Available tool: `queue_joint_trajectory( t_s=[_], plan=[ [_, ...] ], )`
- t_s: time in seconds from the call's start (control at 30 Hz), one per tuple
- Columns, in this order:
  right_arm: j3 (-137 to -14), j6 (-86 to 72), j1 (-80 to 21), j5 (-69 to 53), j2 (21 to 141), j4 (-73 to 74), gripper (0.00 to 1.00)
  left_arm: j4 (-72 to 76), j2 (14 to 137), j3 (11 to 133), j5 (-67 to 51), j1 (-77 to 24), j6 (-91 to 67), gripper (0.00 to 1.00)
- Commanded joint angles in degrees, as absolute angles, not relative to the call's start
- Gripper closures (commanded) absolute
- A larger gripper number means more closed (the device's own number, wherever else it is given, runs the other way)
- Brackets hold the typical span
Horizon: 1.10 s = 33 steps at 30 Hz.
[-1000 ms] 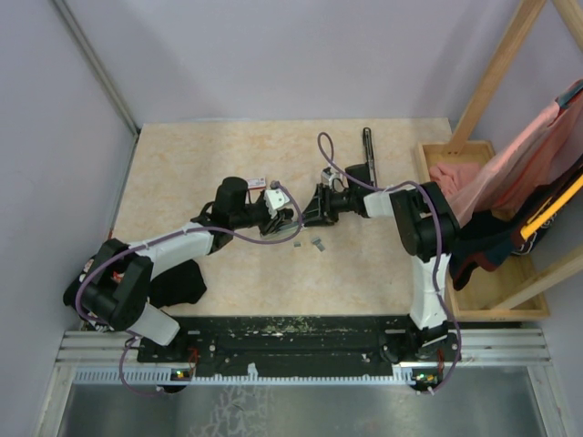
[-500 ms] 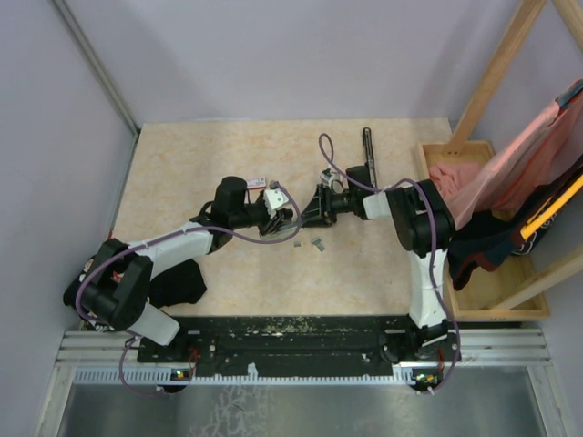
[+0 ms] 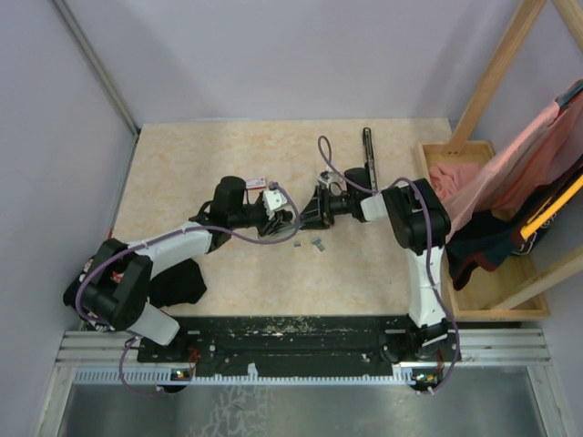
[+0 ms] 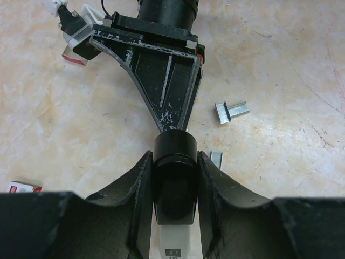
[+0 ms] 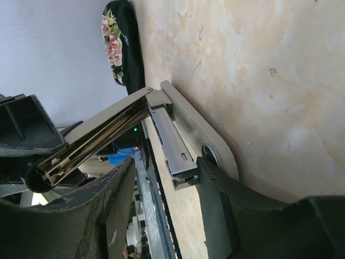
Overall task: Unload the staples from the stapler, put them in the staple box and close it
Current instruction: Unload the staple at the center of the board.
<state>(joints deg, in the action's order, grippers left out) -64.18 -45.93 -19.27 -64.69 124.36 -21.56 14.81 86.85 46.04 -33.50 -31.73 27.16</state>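
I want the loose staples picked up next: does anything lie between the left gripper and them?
Nothing does: the staples lie in the open on the table beside the left gripper. It is, though, shut on the stapler.

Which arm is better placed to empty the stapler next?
Probably the right. The right gripper has the open stapler lying between its fingers, while the left gripper is shut on the stapler's black end, holding it steady.

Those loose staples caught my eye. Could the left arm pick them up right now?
Probably not yet. The left gripper is shut on the stapler, so it is busy. The staples lie uncovered on the table close by; once it lets go, the way looks free.
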Motion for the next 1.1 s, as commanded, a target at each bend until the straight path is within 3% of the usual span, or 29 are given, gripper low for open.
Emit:
queue_joint_trajectory(
  t_s=[0.0,0.6,0.87,1.07],
  plan=[
    [-65.2,-46.8,-21.2,-63.8,125.9,-26.3,0.5,16.3,84.9,47.0,-41.6,-32.6,26.9,1.0],
    [-63.7,-50.5,-23.4,-63.9,126.2,-35.0,0.53,15.6,84.3,47.1,-44.1,-32.5,27.0,1.0],
    [-60.8,-62.5,-23.4,-64.1,128.0,-51.6,0.44,16.1,84.6,46.3,-45.0,-31.9,26.5,1.0],
    [-60.4,-65.7,-23.4,-63.2,129.3,-56.3,0.44,18.3,84.5,44.8,-47.9,-30.0,25.3,1.0]
  ],
)
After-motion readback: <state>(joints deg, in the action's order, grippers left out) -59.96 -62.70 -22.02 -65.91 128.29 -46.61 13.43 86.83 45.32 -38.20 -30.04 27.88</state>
